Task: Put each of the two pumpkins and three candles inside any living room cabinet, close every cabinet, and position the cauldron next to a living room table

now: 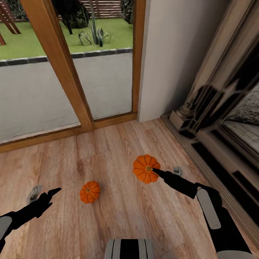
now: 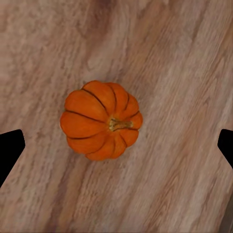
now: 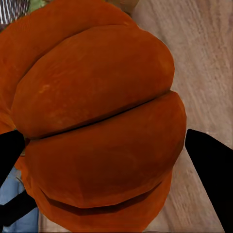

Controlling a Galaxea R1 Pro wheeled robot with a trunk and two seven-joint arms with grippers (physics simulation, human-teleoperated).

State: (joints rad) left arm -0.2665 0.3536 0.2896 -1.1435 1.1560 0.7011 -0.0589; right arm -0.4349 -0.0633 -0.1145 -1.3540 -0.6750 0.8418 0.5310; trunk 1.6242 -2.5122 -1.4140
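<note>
Two pumpkins are showing: the right gripper (image 1: 153, 169) is clamping one (image 1: 145, 168) above the floor (image 1: 118, 151) for carrying, while the left gripper (image 1: 48, 194), spread open, is hovering beside the other (image 1: 89, 191), lying on the floor.

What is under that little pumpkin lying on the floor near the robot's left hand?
The pumpkin lies on the wooden plank floor, which shows bare all around it. The patch directly beneath is covered by the pumpkin, so anything there cannot be seen.
</note>
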